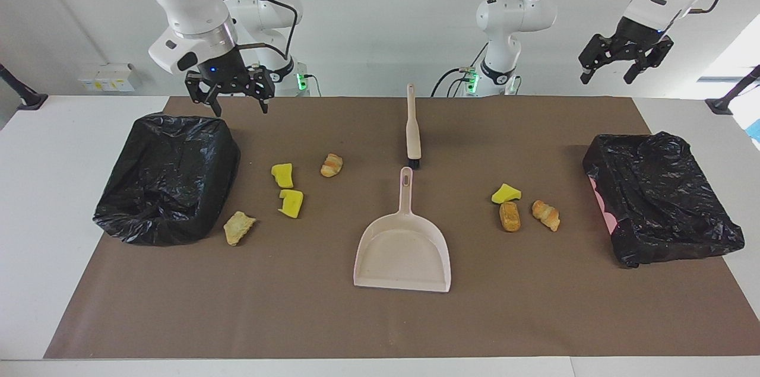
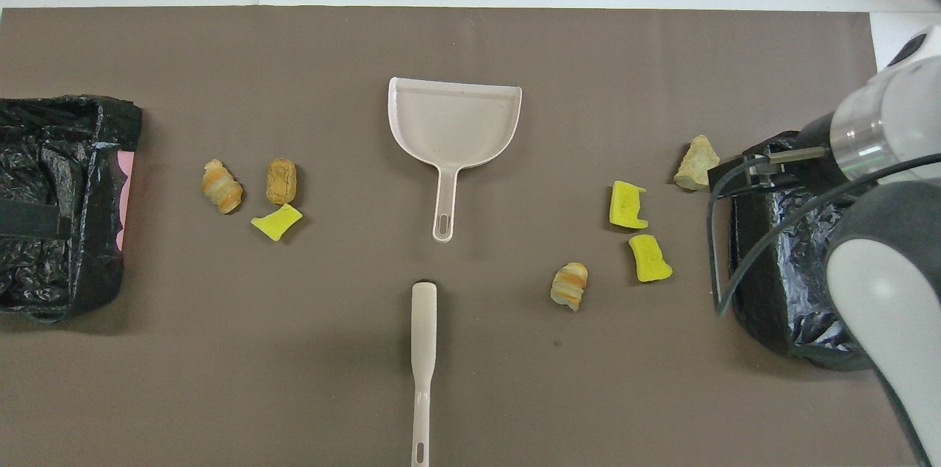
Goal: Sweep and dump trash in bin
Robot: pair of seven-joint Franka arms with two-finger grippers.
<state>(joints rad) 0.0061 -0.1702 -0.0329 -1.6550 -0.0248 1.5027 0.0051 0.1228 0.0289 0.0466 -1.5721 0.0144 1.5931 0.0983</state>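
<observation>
Seven bits of trash lie on the brown mat. Toward the right arm's end are two yellow wedges (image 1: 283, 175) (image 1: 291, 202), a croissant piece (image 1: 331, 164) and a pale bread piece (image 1: 238, 227). Toward the left arm's end are a yellow wedge (image 1: 506, 193), a brown bread piece (image 1: 509, 216) and a croissant piece (image 1: 545, 214). The beige dustpan (image 1: 404, 252) lies mid-mat, its handle toward the robots, and the beige brush (image 1: 412, 127) lies just nearer to them. My right gripper (image 1: 238, 105) is open and empty in the air by a bin's edge. My left gripper (image 1: 607, 75) is open and empty, raised high.
A black-bagged bin (image 1: 169, 178) stands at the right arm's end of the mat and another (image 1: 662, 196) at the left arm's end. In the overhead view the right arm (image 2: 875, 143) covers part of its bin (image 2: 772, 283). White table (image 1: 53, 187) surrounds the mat.
</observation>
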